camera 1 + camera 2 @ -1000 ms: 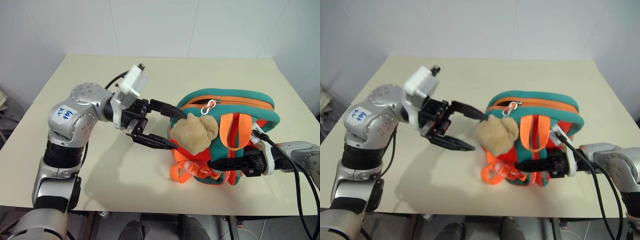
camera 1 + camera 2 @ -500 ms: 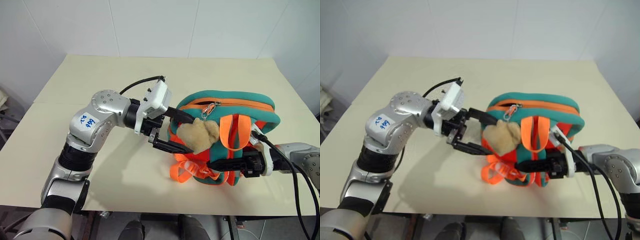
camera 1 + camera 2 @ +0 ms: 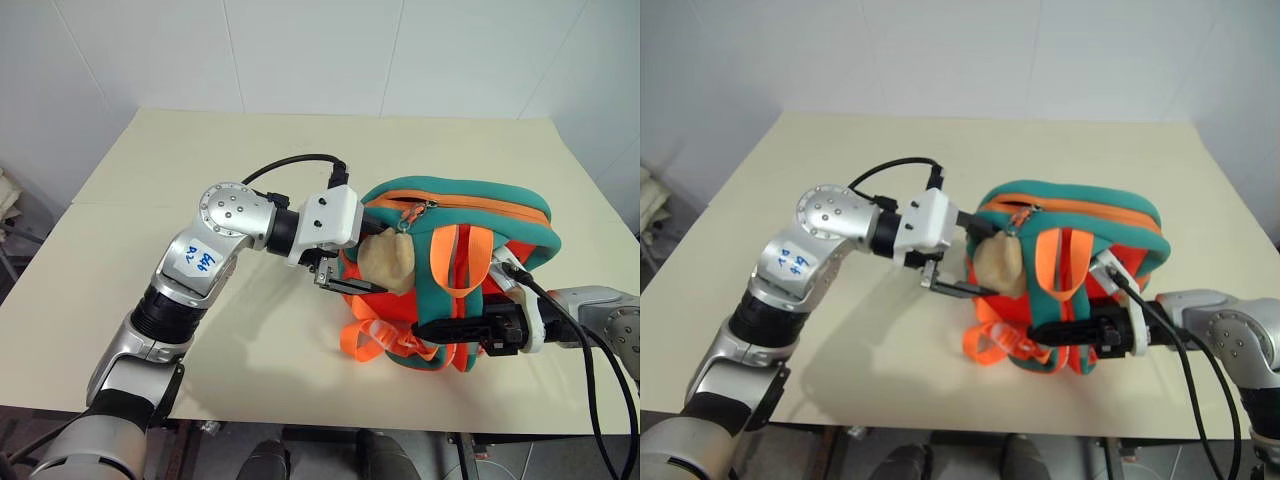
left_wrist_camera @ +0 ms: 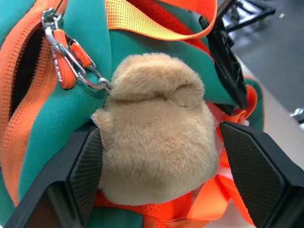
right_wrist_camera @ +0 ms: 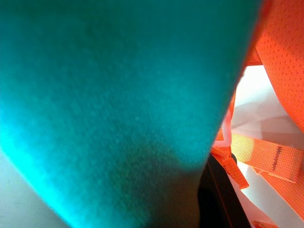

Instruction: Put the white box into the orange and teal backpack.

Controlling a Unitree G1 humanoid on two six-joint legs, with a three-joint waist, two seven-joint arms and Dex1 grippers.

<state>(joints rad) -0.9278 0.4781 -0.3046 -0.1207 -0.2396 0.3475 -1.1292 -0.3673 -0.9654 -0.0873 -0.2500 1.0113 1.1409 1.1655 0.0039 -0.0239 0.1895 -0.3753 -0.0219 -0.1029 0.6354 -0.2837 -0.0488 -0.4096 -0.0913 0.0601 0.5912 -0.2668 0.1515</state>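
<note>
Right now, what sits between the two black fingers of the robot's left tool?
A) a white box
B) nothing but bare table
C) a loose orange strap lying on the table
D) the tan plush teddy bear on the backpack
D: in the left wrist view the left tool has its fingers standing wide on either side of the tan plush teddy bear, which hangs from the backpack by its zipper clip.

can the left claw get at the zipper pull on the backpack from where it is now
Probably not straight away: the left claw stands open around the plush bear, which fills the gap. The zipper pull hangs just beyond the bear, uncovered, so moving past the bear should reach it.
</note>
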